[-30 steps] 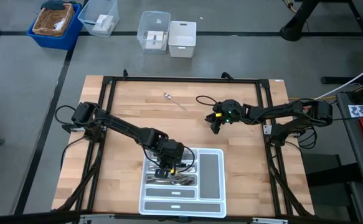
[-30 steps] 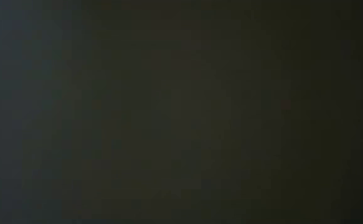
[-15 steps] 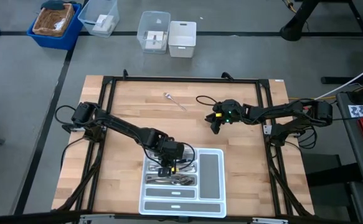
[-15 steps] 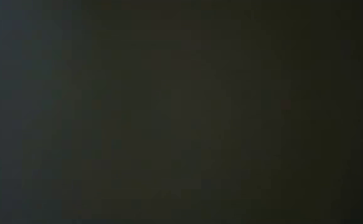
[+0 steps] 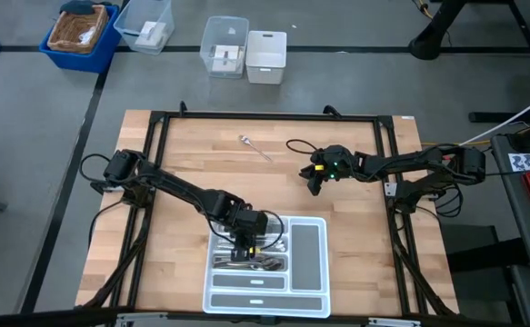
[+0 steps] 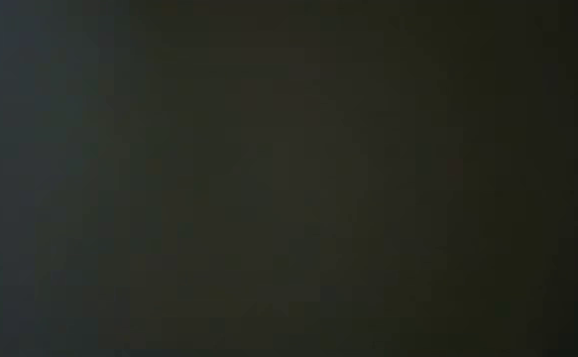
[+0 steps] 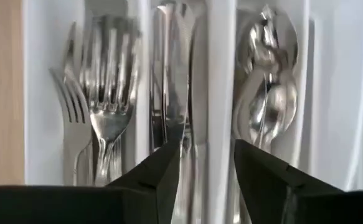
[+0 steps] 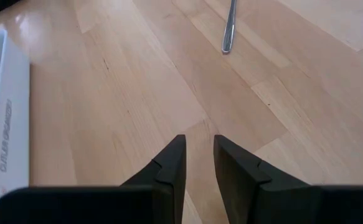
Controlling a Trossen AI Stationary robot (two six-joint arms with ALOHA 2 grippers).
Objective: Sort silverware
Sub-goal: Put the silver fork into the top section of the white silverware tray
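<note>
One piece of silverware point(image 5: 256, 147) is all that lies loose on the counter point(image 5: 192, 163) now, well away from the white tray point(image 5: 307, 250) toward the far edge. My left hand point(image 7: 207, 163) has just spread its fingers over the tray's middle slot — they were pinched closer a moment ago, and now they stand apart with nothing between them. I read that as a release: the knives point(image 7: 172, 68) lie in that slot below me, forks point(image 7: 100, 87) in the slot on one side, spoons point(image 7: 265, 81) on the other. My right hand point(image 8: 198, 163) hovers over bare wood beyond the tray, fingers a narrow gap apart and empty — the stray piece lies ahead of it. By my judgement that one is next, then the sort is nearly done
</note>
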